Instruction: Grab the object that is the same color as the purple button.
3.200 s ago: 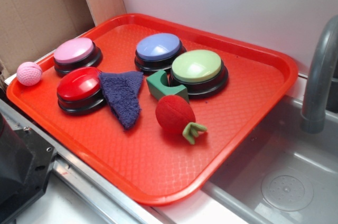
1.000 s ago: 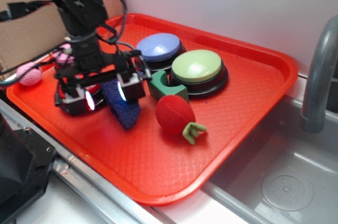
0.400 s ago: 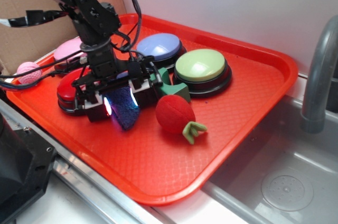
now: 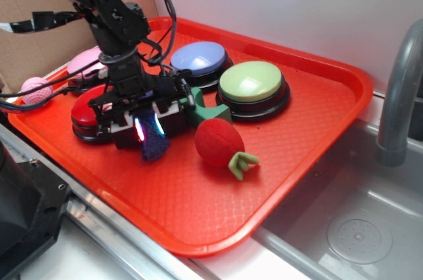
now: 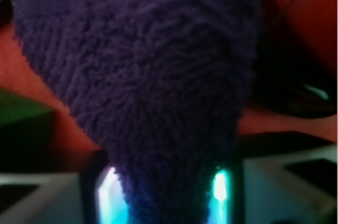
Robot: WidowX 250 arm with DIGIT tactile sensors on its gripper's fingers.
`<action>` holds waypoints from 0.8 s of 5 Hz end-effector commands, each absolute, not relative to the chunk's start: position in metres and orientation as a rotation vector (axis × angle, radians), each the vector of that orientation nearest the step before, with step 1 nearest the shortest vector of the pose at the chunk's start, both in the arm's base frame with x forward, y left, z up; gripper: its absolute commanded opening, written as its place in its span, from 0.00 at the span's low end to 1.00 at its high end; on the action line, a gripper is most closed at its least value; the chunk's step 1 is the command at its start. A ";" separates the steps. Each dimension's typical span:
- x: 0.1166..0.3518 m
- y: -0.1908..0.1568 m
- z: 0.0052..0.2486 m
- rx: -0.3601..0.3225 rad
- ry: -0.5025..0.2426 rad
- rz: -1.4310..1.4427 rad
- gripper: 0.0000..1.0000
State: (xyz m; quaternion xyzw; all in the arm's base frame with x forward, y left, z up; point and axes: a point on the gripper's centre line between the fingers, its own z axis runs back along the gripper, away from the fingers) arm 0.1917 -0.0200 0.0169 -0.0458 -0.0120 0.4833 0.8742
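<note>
The dark blue-purple fuzzy cloth (image 4: 154, 142) lies on the red tray (image 4: 297, 135), between the red button and the green block. My gripper (image 4: 152, 125) is down over its upper part, jaws closed in on both sides of it. In the wrist view the cloth (image 5: 148, 76) fills the frame and narrows between my two lit fingers, with the gripper (image 5: 163, 195) squeezing its narrow end. The purple button (image 4: 198, 57) with a periwinkle top stands at the back of the tray, behind my gripper.
A red button (image 4: 82, 113) and a pink button (image 4: 84, 62) are to the left, and a green button (image 4: 253, 82) to the right. A green block (image 4: 210, 113) and a red strawberry toy (image 4: 218, 142) lie beside the cloth. A pink knitted ball (image 4: 36, 90) sits at the tray's left edge. The sink (image 4: 357, 227) and faucet (image 4: 400, 95) are on the right.
My arm came in from the upper left and lowered over the cloth. The jaws have narrowed around it, bunching the cloth into a thinner strip.
</note>
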 end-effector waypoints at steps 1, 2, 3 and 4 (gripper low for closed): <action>0.206 -0.004 0.075 -0.056 -0.137 0.671 0.00; 0.211 0.004 0.110 0.043 -0.118 0.485 0.00; 0.217 0.013 0.140 0.073 -0.086 0.347 0.00; 0.216 0.025 0.169 0.046 -0.146 0.297 0.00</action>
